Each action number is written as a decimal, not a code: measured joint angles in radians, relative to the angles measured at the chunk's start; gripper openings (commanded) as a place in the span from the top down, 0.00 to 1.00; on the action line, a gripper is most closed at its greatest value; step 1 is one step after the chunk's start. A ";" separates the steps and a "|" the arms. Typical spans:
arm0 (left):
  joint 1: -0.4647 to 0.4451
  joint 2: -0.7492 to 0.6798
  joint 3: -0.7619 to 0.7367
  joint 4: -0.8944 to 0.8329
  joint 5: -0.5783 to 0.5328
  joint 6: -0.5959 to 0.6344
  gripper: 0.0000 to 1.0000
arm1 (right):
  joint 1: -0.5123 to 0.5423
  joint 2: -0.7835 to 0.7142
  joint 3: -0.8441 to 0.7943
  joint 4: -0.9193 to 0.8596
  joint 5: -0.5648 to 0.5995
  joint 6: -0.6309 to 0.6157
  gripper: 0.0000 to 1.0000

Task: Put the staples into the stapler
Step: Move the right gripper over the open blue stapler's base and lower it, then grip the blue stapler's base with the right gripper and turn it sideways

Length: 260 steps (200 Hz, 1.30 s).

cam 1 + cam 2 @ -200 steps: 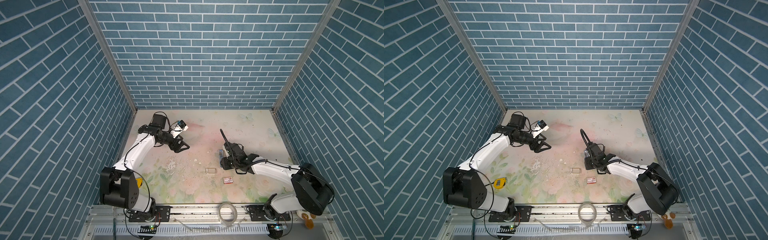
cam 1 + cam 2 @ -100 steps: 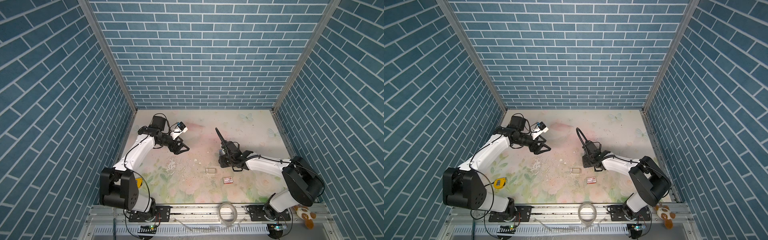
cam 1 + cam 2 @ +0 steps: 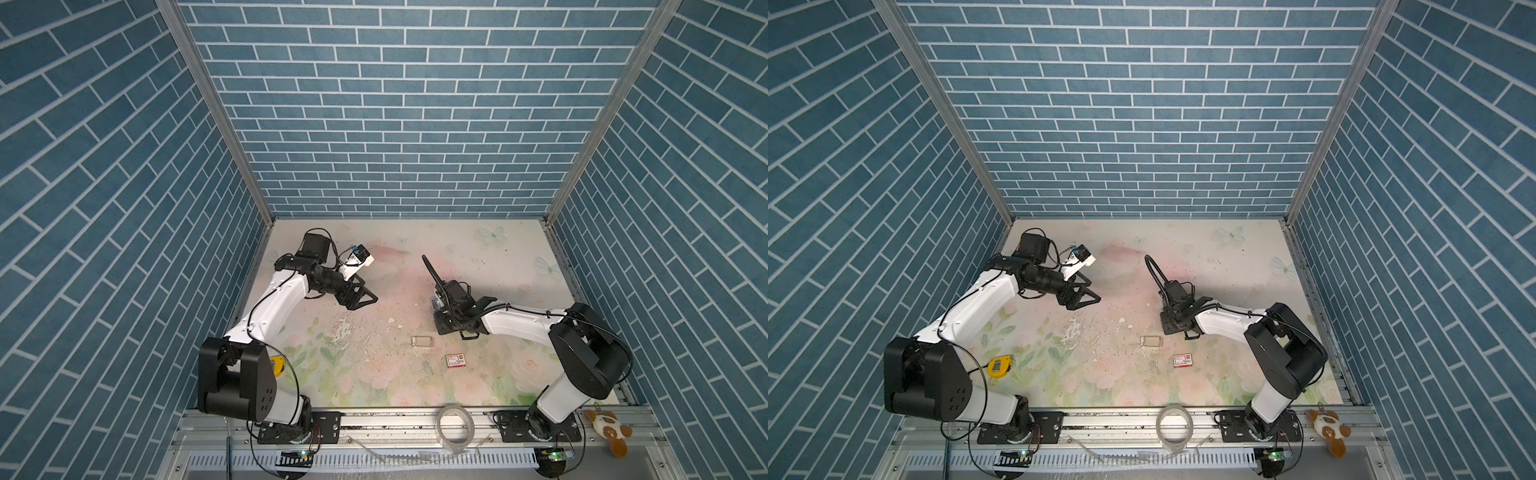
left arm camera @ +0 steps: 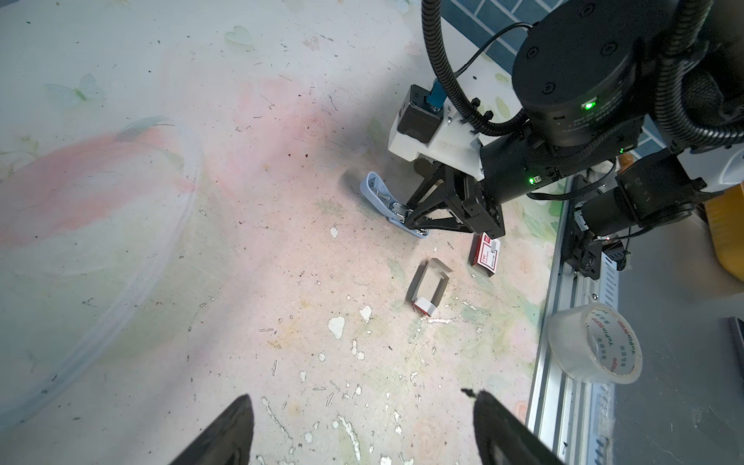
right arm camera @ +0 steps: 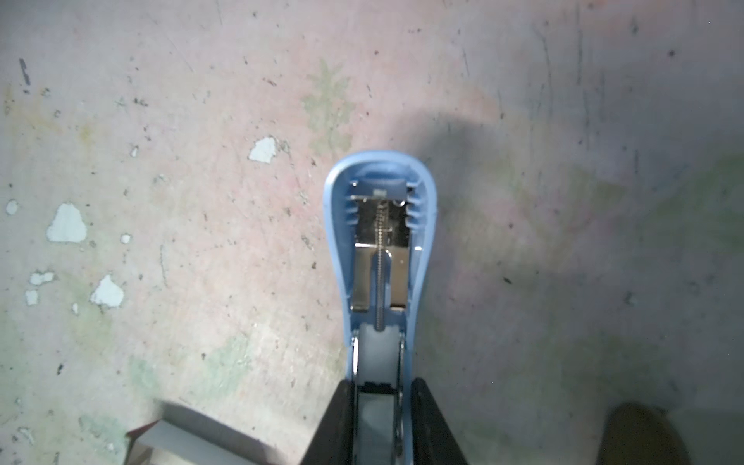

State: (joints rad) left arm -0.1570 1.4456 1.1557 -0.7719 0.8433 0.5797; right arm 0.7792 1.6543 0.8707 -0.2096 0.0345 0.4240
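Observation:
The light blue stapler (image 5: pixel 380 249) lies on the table with its lid swung open, so the metal channel and spring show. My right gripper (image 5: pixel 380 386) is shut on its rear end, one black finger on each side. From the left wrist view the stapler (image 4: pixel 386 205) and right gripper (image 4: pixel 408 219) sit mid-table. A short silvery strip that looks like staples (image 4: pixel 441 321) lies beside the open cardboard tray (image 4: pixel 428 284). My left gripper (image 3: pixel 368 299) hovers open and empty at the left, far from the stapler.
A white-and-red box (image 3: pixel 456 360) and the open tray (image 3: pixel 422 340) lie in front of the right gripper. Loose single staples and paint chips dot the mat (image 4: pixel 273 366). A tape roll (image 3: pixel 455 426) rests on the front rail, a yellow tape measure (image 3: pixel 997 366) by the left base.
My right gripper has closed its fingers onto the stapler, and the right arm's elbow has shifted. The left arm has barely moved.

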 measured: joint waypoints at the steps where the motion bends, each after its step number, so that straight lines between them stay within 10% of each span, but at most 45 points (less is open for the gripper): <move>1: 0.000 -0.001 -0.001 0.000 0.000 0.000 0.14 | 0.000 0.001 0.001 0.000 0.000 -0.002 0.79; 116: 0.110 -0.046 -0.036 -0.001 0.037 -0.007 0.14 | 0.060 0.144 0.165 0.001 -0.066 -0.180 0.78; 179: 0.126 -0.046 -0.042 -0.003 0.045 0.014 0.14 | 0.102 0.209 0.257 -0.011 -0.097 -0.257 0.60; 260: 0.123 -0.018 -0.040 0.003 0.064 0.050 0.15 | 0.100 0.005 0.127 0.042 -0.082 -0.087 0.64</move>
State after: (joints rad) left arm -0.0338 1.4273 1.1160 -0.7689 0.9073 0.6296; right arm 0.8787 1.6596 0.9977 -0.1680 -0.0479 0.3370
